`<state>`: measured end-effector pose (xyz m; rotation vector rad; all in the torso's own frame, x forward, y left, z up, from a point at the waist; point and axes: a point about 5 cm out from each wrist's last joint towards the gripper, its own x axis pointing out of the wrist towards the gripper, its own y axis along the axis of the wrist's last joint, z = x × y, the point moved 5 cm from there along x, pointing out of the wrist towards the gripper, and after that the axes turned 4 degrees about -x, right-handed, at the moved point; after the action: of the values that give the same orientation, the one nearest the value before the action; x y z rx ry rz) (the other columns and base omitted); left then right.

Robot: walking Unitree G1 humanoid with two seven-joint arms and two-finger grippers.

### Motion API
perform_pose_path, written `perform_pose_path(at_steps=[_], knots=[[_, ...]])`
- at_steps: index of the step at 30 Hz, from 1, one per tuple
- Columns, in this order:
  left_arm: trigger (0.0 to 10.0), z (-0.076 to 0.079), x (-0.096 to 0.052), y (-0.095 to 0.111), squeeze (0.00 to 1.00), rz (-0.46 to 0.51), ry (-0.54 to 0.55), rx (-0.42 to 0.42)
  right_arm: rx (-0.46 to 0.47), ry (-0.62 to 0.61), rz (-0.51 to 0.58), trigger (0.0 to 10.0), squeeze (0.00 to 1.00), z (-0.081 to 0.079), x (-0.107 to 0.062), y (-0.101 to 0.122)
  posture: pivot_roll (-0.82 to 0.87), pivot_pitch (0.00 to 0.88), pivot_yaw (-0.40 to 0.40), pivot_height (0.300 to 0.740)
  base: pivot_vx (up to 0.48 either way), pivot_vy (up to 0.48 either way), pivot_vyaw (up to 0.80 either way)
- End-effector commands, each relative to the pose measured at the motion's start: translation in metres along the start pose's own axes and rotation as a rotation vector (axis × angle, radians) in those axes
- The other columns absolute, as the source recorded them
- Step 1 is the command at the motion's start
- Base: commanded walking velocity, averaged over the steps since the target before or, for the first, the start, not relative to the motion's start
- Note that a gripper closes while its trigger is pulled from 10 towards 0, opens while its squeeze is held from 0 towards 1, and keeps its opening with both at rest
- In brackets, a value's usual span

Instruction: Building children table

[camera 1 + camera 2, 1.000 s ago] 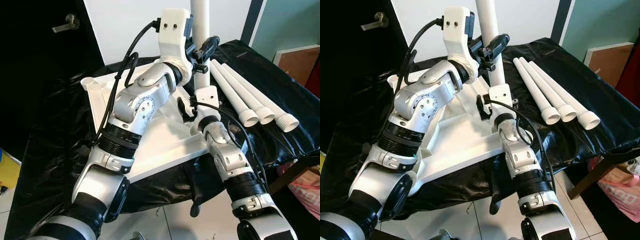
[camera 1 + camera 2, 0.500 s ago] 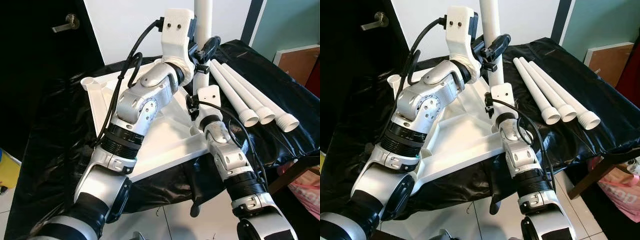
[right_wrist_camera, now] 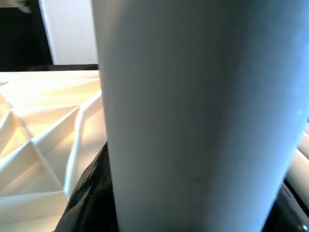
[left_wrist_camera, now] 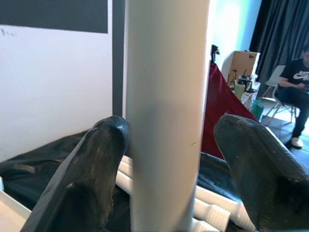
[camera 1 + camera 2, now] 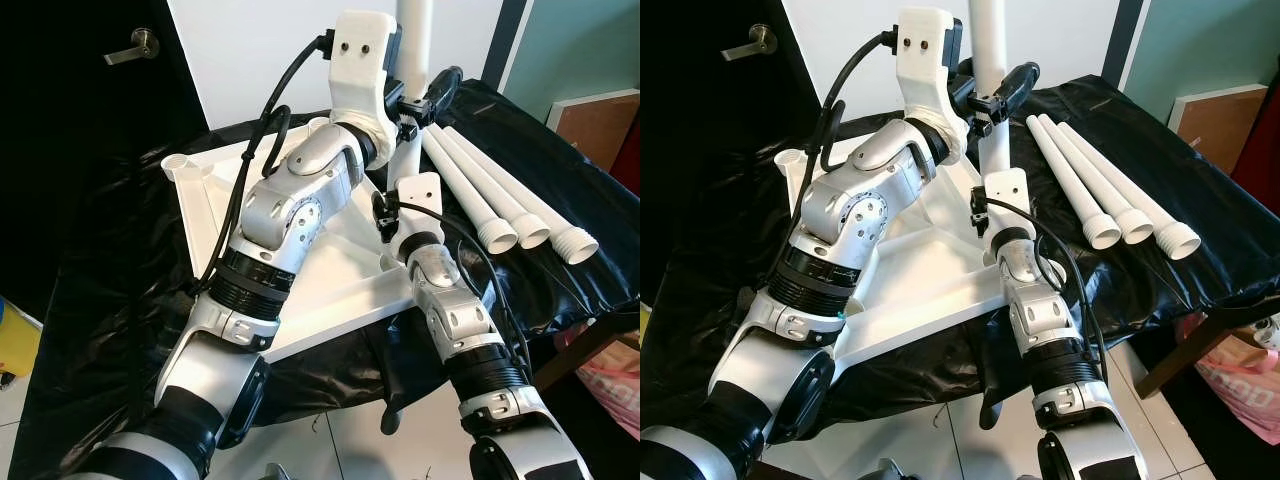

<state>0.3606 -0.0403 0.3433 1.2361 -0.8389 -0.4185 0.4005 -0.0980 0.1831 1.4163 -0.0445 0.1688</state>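
The white table top [image 5: 335, 285] lies upside down on a black-covered table. One white table leg [image 5: 415, 40] stands upright at its near right corner. My left gripper [image 5: 420, 98] is high on the leg, and its fingers [image 4: 99, 169] straddle it. One finger touches the leg [image 4: 164, 121] and the other stands a little off it, so the gripper is open. My right gripper [image 5: 393, 215] is shut on the leg's lower part, just above the table top. Up close the leg [image 3: 193, 96] has a black finger on either side.
Three spare white legs [image 5: 500, 200] lie side by side on the black cover [image 5: 100, 280] to the right. An open leg socket [image 5: 178, 165] sits at the top's far left corner. A brown box [image 5: 600, 120] stands at the right and a person [image 4: 297, 87] sits far off.
My left arm has hardly moved along the leg, and its outer finger now stands further from it. The leg's upper part leans slightly more to the right.
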Motion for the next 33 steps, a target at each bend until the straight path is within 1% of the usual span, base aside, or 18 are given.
perform_pose_path(at_steps=[1, 2, 3, 6, 7, 9, 10, 12, 15, 16, 18, 19, 20, 23, 25, 26, 27, 33], knots=[[10.0, 0.005, 0.0, 0.005, 0.0, 0.02, -0.058, 0.017, 0.019, -0.026, 0.005, 10.0, 0.0, 0.003, 0.003, 0.004, -0.1, 0.0, 0.045, 0.74, 0.0, 0.0, 0.0], [10.0, 0.005, -0.001, 0.005, 0.0, 0.026, -0.056, 0.015, 0.028, -0.048, 0.003, 10.0, 0.0, 0.008, 0.004, 0.004, -0.11, 0.0, 0.044, 0.74, 0.0, 0.0, 0.0], [10.0, 0.005, -0.001, 0.005, 0.0, 0.026, -0.056, 0.015, 0.028, -0.048, 0.003, 10.0, 0.0, 0.008, 0.004, 0.004, -0.11, 0.0, 0.044, 0.74, 0.0, 0.0, 0.0], [10.0, -0.001, -0.007, 0.006, 0.0, 0.061, -0.029, 0.014, 0.041, -0.124, 0.01, 10.0, 0.0, 0.025, 0.005, 0.005, -0.1, 0.012, 0.044, 0.74, 0.0, 0.0, 0.0], [10.0, -0.001, -0.007, 0.006, 0.0, 0.061, -0.029, 0.014, 0.041, -0.124, 0.01, 10.0, 0.0, 0.025, 0.005, 0.005, -0.1, 0.012, 0.044, 0.74, 0.0, 0.0, 0.0], [10.0, -0.006, -0.013, 0.005, 0.0, 0.086, -0.008, 0.022, 0.048, -0.163, 0.02, 10.0, 0.0, 0.036, 0.004, 0.006, -0.1, 0.008, 0.043, 0.74, 0.0, 0.0, 0.0], [10.0, -0.007, -0.015, 0.005, 0.0, 0.093, 0.0, 0.029, 0.052, -0.173, 0.025, 10.0, 0.0, 0.039, 0.004, 0.007, -0.1, 0.008, 0.043, 0.74, 0.0, 0.0, 0.0], [10.0, -0.007, -0.015, 0.005, 0.0, 0.093, 0.0, 0.029, 0.052, -0.173, 0.025, 10.0, 0.0, 0.039, 0.004, 0.007, -0.1, 0.008, 0.043, 0.74, 0.0, 0.0, 0.0], [10.0, -0.015, -0.023, -0.005, 0.0, 0.09, 0.035, 0.053, 0.059, -0.2, 0.045, 10.0, 0.0, 0.046, 0.0, 0.006, -0.11, 0.004, 0.045, 0.74, 0.0, 0.0, 0.0], [10.0, -0.015, -0.023, -0.005, 0.0, 0.09, 0.035, 0.053, 0.059, -0.2, 0.045, 10.0, 0.0, 0.046, 0.0, 0.006, -0.11, 0.004, 0.045, 0.74, 0.0, 0.0, 0.0], [10.0, -0.023, -0.032, -0.016, 0.0, 0.07, 0.068, 0.069, 0.087, -0.2, 0.047, 10.0, 0.0, 0.05, -0.004, 0.003, -0.11, 0.003, 0.046, 0.74, 0.0, 0.0, 0.0], [10.0, -0.027, -0.037, -0.022, 0.0, 0.06, 0.084, 0.076, 0.094, -0.19, 0.047, 10.0, 0.0, 0.05, -0.006, 0.002, -0.11, 0.004, 0.046, 0.74, 0.0, 0.0, 0.0], [10.0, -0.027, -0.037, -0.022, 0.0, 0.06, 0.084, 0.076, 0.094, -0.19, 0.047, 10.0, 0.0, 0.05, -0.006, 0.002, -0.11, 0.004, 0.046, 0.74, 0.0, 0.0, 0.0], [10.0, -0.037, -0.049, -0.036, 0.0, 0.037, 0.118, 0.107, 0.105, -0.153, 0.06, 10.0, 0.0, 0.047, -0.011, 0.0, -0.11, 0.005, 0.044, 0.74, 0.0, 0.0, 0.0], [10.0, -0.039, -0.054, -0.041, 0.0, 0.035, 0.126, 0.135, 0.103, -0.144, 0.073, 10.0, 0.0, 0.046, -0.014, 0.0, -0.11, 0.008, 0.042, 0.74, 0.0, 0.0, 0.0], [10.0, -0.039, -0.054, -0.041, 0.0, 0.035, 0.126, 0.135, 0.103, -0.144, 0.073, 10.0, 0.0, 0.046, -0.014, 0.0, -0.11, 0.008, 0.042, 0.74, 0.0, 0.0, 0.0], [10.0, -0.038, -0.059, -0.047, 0.0, 0.031, 0.127, 0.144, 0.11, -0.127, 0.077, 10.0, 0.0, 0.043, -0.018, -0.002, -0.11, 0.011, 0.038, 0.74, 0.0, 0.0, 0.0], [10.0, -0.036, -0.067, -0.058, 0.0, 0.009, 0.111, 0.14, 0.093, -0.111, 0.087, 10.0, 0.0, 0.042, -0.022, -0.004, -0.11, 0.017, 0.037, 0.74, 0.0, 0.0, 0.0]])
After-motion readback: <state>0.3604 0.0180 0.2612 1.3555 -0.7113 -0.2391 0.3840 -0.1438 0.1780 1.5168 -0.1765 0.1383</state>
